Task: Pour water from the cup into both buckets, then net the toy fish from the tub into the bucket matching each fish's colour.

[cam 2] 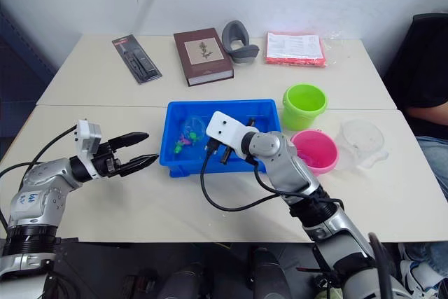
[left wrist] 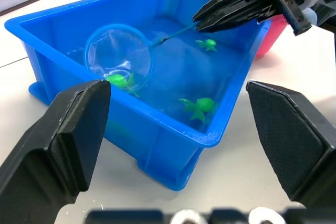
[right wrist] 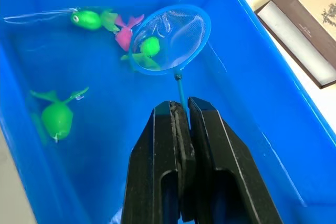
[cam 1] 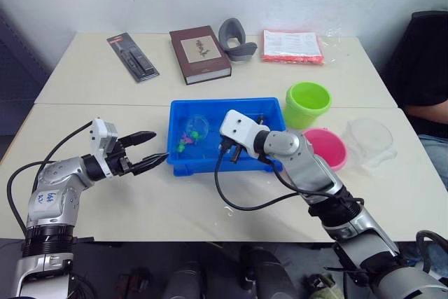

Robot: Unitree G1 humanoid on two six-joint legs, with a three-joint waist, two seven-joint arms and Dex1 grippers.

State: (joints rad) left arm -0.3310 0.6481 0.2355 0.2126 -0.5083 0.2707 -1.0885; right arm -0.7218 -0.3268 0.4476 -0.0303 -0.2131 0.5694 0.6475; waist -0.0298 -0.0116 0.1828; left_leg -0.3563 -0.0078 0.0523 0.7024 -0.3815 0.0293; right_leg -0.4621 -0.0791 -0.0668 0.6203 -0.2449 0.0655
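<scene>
The right gripper [right wrist: 181, 129] was seen over the blue tub [cam 1: 183, 162], its fingers [right wrist: 210, 150] pressed together on the thin stick handle of the net [right wrist: 170, 38]. The net's blue ring was held just ahead of the fingertips, inside the tub, with one green toy fish [right wrist: 149, 46] showing through the mesh. A pink fish [right wrist: 125, 34] lay touching the ring's outer edge, another green fish [right wrist: 89, 19] just beyond it, and a larger green fish [right wrist: 56, 118] off to one side of the fingers, well apart from the net.

The left gripper [cam 1: 148, 150] was held above the table [cam 1: 140, 201], just short of the tub's near end, its fingers [cam 1: 148, 164] spread apart and nothing between them.

Beyond the right gripper, outside the tub's far corner, the lime green bucket [cam 1: 307, 103] stood upright. The pink bucket [cam 1: 327, 148] stood just beside the right forearm, and the clear cup [cam 1: 369, 141] stood beside the pink bucket, farther out on the same side.

A brown book [cam 1: 199, 53] lay at the far side of the table.
</scene>
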